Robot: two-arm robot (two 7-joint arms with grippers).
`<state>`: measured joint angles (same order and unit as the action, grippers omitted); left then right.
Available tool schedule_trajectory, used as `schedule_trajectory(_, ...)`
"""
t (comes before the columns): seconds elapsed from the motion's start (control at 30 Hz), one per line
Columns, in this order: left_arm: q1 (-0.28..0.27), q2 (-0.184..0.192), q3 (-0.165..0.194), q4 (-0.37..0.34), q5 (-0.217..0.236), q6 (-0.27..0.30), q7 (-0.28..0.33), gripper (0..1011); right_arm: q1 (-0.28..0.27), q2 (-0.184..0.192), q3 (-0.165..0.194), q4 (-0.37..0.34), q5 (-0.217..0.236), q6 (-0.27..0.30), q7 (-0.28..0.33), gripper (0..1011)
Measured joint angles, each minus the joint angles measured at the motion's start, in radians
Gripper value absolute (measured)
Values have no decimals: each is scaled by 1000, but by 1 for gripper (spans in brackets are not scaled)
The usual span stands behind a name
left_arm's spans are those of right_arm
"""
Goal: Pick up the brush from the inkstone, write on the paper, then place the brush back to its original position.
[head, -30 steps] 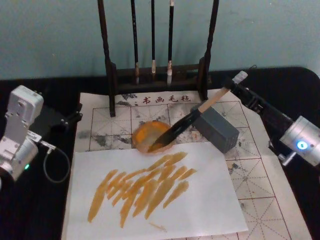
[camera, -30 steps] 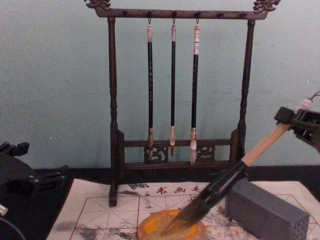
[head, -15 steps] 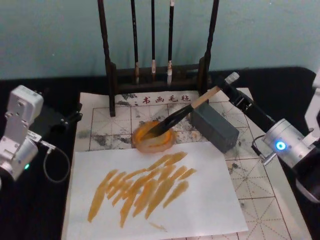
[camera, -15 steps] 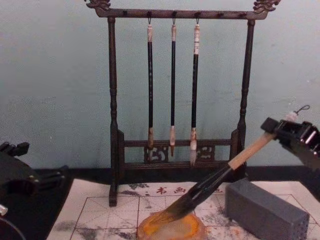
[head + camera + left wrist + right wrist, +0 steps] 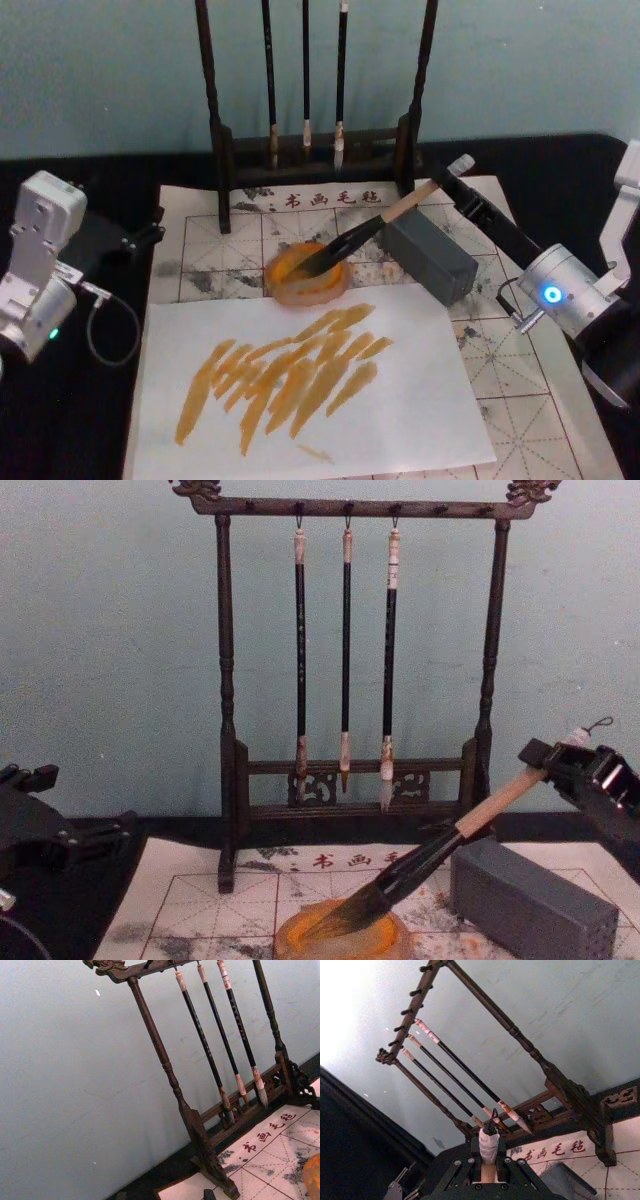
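Note:
The brush [image 5: 372,227] slants down from my right gripper [image 5: 447,183], which is shut on the pale handle near its whitish end cap [image 5: 488,1143]. Its dark tip lies in the orange inkstone [image 5: 306,277]. In the chest view the brush [image 5: 430,853] passes just above the far left end of a grey block [image 5: 530,897], with the right gripper [image 5: 545,759] above and to the right of that block. The paper [image 5: 505,375], gridded in red, lies under a white sheet [image 5: 400,410] streaked with orange strokes. My left gripper [image 5: 78,805] is parked open at the far left.
A dark wooden rack [image 5: 219,130] with three thin hanging brushes [image 5: 345,650] stands behind the inkstone, close to the brush handle. The grey block [image 5: 432,257] lies right of the inkstone. Black table [image 5: 100,420] borders the paper on both sides.
My right gripper has dropped lower and moved left, laying the brush at a flatter angle. The tip has stayed in the inkstone. The left arm has not moved.

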<state>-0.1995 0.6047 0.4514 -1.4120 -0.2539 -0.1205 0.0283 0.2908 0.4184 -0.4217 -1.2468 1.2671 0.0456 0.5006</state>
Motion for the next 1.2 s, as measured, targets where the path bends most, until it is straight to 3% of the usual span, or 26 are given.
schedule_trajectory(0.4, 0, 0, 0, 0, 0, 0, 0, 1001, 15, -21, 9, 48, 4, 13, 7, 177)
schedule_trajectory(1.2, 0, 0, 0, 0, 0, 0, 0, 1001, 28, -23, 13, 97, 16, 51, 20, 177)
